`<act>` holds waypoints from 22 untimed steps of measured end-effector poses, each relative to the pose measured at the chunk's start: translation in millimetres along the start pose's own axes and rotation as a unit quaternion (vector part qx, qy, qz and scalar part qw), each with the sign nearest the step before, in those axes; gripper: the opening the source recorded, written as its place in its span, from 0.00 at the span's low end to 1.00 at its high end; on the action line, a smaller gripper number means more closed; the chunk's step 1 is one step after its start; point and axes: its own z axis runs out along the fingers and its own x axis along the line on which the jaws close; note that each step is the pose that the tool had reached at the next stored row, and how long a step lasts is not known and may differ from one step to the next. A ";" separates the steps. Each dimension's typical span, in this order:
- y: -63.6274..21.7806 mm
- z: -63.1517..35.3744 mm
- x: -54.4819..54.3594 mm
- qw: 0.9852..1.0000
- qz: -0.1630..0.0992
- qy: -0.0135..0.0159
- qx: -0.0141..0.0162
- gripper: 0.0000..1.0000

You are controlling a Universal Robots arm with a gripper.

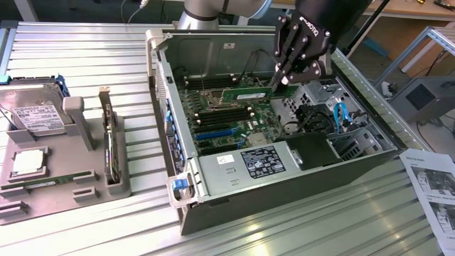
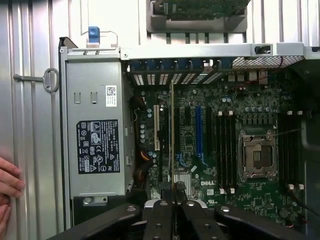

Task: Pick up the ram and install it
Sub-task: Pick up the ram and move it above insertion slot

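"One question first: what has the black two-fingered gripper (image 1: pixel 284 80) got hold of?"

"A long, thin, green circuit-board ram stick (image 1: pixel 249 95). The fingers are nearly closed, pinching it at the end toward the exterior view's right."

"Where does the stick sit?"

"Above the open dark-grey metal computer case (image 1: pixel 299 197). It stands on its long edge, level, over the green motherboard (image 1: pixel 227 114), well away from the square processor socket (image 1: pixel 210 97). Its lower edge touches no slot."

"And from the wrist?"

"The ram (image 2: pixel 172 135) shows edge-on, a thin line running out from the gripper (image 2: pixel 176 200) across the motherboard (image 2: pixel 250 190). The silver power-supply box (image 2: pixel 95 125) with its black label lies alongside. A person's hand (image 2: pixel 7 185) shows over the ribbed metal table (image 2: pixel 30 50), outside the case."
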 end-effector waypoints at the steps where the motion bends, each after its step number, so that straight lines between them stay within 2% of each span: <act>1: 0.0 0.2 -3.9 1.000 0.000 0.000 0.000 0.13; 4: 0.2 0.6 -15.6 1.000 0.000 0.000 0.000 0.13; 12: 0.6 1.4 -35.2 1.000 0.000 0.000 0.000 0.13; 22: 0.4 7.0 -40.1 1.000 0.000 0.000 0.000 0.13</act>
